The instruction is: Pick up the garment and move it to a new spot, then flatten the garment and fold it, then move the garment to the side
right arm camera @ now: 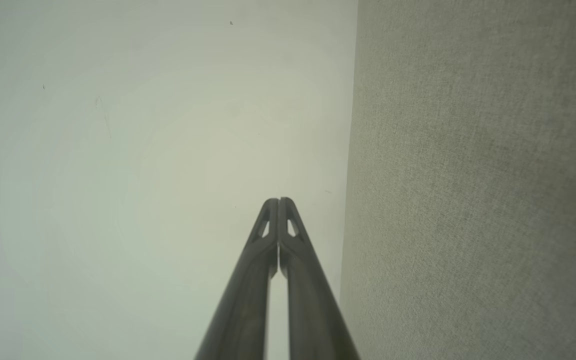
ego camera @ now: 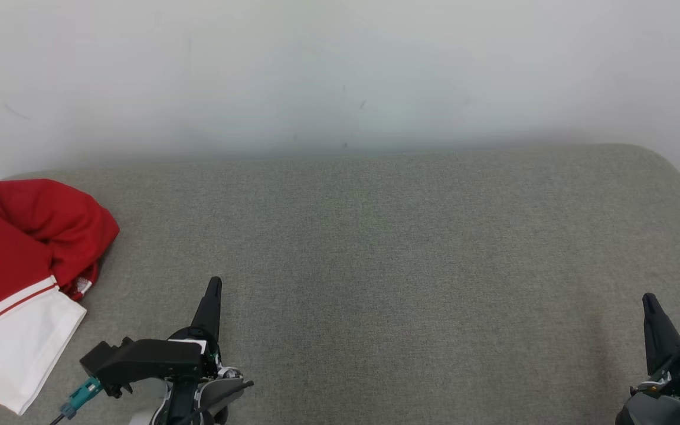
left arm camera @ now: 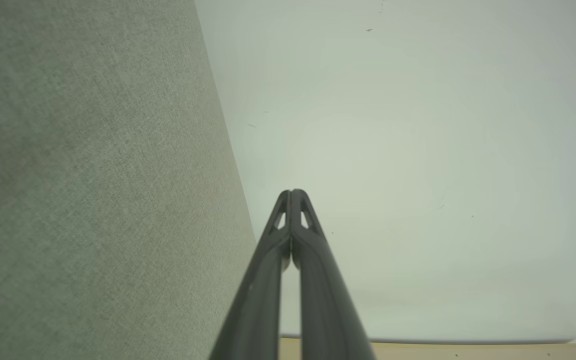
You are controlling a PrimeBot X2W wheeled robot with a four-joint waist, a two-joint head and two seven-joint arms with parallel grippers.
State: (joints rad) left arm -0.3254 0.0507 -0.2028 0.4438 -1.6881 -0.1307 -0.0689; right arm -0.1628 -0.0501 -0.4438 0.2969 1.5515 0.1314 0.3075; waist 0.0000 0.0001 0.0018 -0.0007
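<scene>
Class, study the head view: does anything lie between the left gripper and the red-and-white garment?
Nothing visible does. Bare grey fabric surface is all that lies between the left gripper, fingers shut, and the garment bunched to its left.

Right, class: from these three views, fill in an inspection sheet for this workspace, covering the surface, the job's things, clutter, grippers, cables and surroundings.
Surface: grey-green woven fabric top, with a rounded far-right corner.
Job's things: red and white garment, bunched up at the left edge, not yet flattened or folded.
Clutter: nothing seen.
Grippers: left gripper shut, holding nothing; right gripper shut, holding nothing; both apart from the garment.
Cables: teal cable connector beside the left wrist.
Surroundings: pale wall behind the surface, with a few small marks.
</scene>
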